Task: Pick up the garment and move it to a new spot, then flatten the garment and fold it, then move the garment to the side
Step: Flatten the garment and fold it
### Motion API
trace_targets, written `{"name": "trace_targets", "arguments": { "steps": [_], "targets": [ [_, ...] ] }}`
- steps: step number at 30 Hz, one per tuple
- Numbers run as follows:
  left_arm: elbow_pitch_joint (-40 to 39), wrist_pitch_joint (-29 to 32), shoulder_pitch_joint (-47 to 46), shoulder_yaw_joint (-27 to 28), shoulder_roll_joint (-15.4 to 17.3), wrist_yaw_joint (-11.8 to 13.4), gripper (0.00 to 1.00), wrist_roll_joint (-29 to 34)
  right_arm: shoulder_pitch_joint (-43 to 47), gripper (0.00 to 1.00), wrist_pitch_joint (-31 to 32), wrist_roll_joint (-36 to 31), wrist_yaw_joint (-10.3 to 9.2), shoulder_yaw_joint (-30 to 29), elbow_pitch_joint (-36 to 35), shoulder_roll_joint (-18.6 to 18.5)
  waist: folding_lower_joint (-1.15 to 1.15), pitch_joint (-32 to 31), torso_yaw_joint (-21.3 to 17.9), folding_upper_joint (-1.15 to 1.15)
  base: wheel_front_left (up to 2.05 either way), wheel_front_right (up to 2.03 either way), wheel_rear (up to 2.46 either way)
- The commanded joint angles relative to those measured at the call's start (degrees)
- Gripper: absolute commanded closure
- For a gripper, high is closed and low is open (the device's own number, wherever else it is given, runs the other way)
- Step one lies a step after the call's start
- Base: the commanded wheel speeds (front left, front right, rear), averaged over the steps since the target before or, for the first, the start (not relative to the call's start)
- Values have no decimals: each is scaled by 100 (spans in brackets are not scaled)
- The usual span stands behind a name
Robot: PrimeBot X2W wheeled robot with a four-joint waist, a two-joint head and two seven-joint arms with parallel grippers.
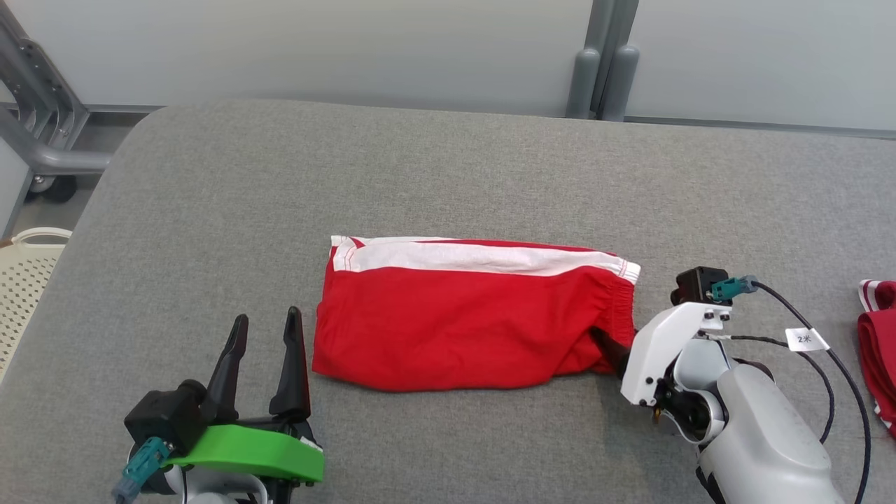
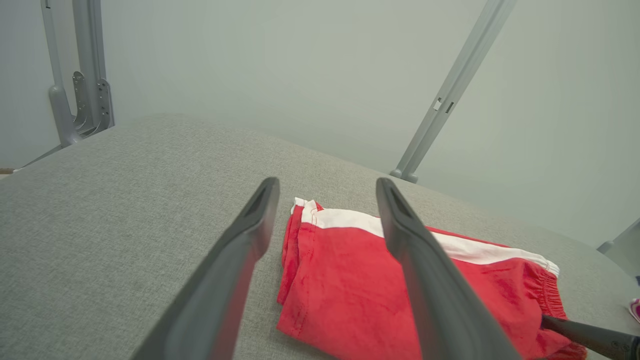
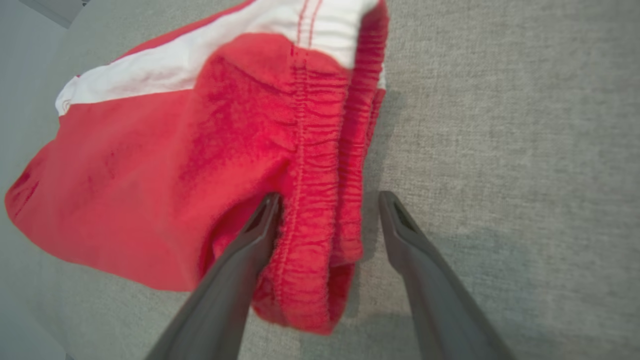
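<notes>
The garment (image 1: 462, 329), a pair of red shorts, lies folded near the middle of the grey padded table (image 1: 448, 175). A white stripe (image 1: 476, 257) runs along its far edge and the gathered elastic waistband (image 3: 320, 150) forms its right end.

Treat it as light, soft and limp. It will likely sag and drape when lifted, and the stacked layers may slide apart if you catch only the top one. The cloth should not be slippery on the textured table cover. The waistband looks like the best place to hold, because it is thicker and bunched and binds all the layers. The left hem corners would serve as a second hold.

The right gripper (image 3: 329, 197) is at the near right corner with its fingers spread. They straddle the waistband, one against the red cloth and the other over bare table just beside it. Nothing is pinched.

The left gripper (image 1: 267, 316) hovers just left of the garment's left end. Its fingers are spread and it holds nothing.

A second red item (image 1: 878, 336) lies well apart at the far right edge.
</notes>
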Motion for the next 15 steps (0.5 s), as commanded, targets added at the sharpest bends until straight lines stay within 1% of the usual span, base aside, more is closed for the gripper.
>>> {"name": "trace_targets", "arguments": {
  "steps": [1, 2, 3, 4, 6, 10, 11, 12, 15],
  "targets": [
    [-16, -15, 44, 22, -1, -11, 0, 57, -81, 0, -3, 64, 0, 5, 70, -19, 0, 2, 8, 33, 0, 0, 0],
    [-16, -15, 38, 20, -3, -14, 0, 61, -106, 0, 4, 124, 0, 15, 150, -19, 0, 0, 14, 33, 0, 0, 0],
    [-18, -15, 34, 16, -5, -19, 0, 61, -139, 7, 0, 198, 0, 29, 223, -18, 0, 0, 18, 33, 0, 0, 0],
    [-22, -15, 29, 18, -1, -24, 0, 69, -178, 18, -7, 282, 0, 48, 296, -19, 0, 5, 20, 33, 0, 0, 0],
    [-30, -15, 25, 25, 9, -32, 0, 82, -255, 47, -53, 410, 0, 97, 453, -18, 0, 16, 18, 33, 0, 0, 0],
    [-31, -15, 31, 19, 43, -35, 0, 95, -400, 78, -251, 613, 0, 247, 732, -17, 0, 40, 7, 33, 0, 0, 0],
    [-29, -15, 32, 23, 50, -28, 0, 101, -431, 85, -330, 674, 0, 286, 774, -17, 0, 40, -3, 33, 0, 0, 0],
    [-25, -15, 38, 29, 62, -17, 0, 103, -462, 100, -390, 717, 0, 326, 823, -18, 0, 33, -20, 33, 0, 0, 0],
    [-25, -1, 70, 36, 95, 11, 0, 107, -526, 100, -524, 790, 0, 416, 909, -20, 0, 3, -97, 33, 0, 0, 0]
  ]
}}
